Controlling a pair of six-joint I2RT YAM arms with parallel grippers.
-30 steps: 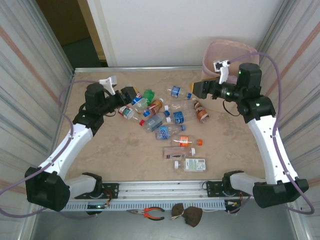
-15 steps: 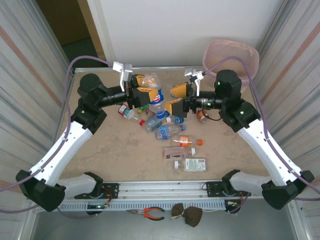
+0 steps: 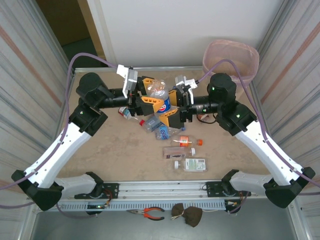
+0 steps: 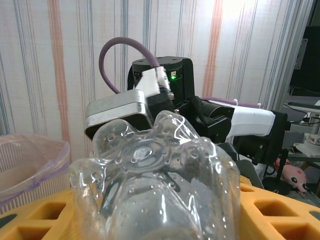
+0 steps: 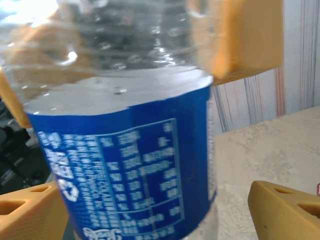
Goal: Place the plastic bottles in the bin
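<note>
My left gripper [image 3: 148, 96] is shut on a clear plastic bottle [image 3: 161, 98] with a blue label, held up over the middle of the table. Its bumpy clear base [image 4: 150, 185] sits between my yellow fingers [image 4: 280, 210]. My right gripper [image 3: 173, 106] faces it, open, with one finger on each side of the labelled part [image 5: 125, 170]. There is a gap between the label and the right-hand finger [image 5: 285, 210]. Several more bottles [image 3: 166, 131] lie on the table below. The pale pink bin [image 3: 231, 55] stands at the far right corner and is also seen as the bin [image 4: 30, 160] in the left wrist view.
A small bottle with an orange cap [image 3: 186, 141] and a flat clear one [image 3: 191, 164] lie near the front middle. Striped walls close both sides of the table. Pliers [image 3: 150, 213] rest on the rail below the front edge.
The left arm lifted the blue-labelled bottle off the pile and carried it right. The right arm swung from beside the bin to the middle and set its open fingers around the bottle.
</note>
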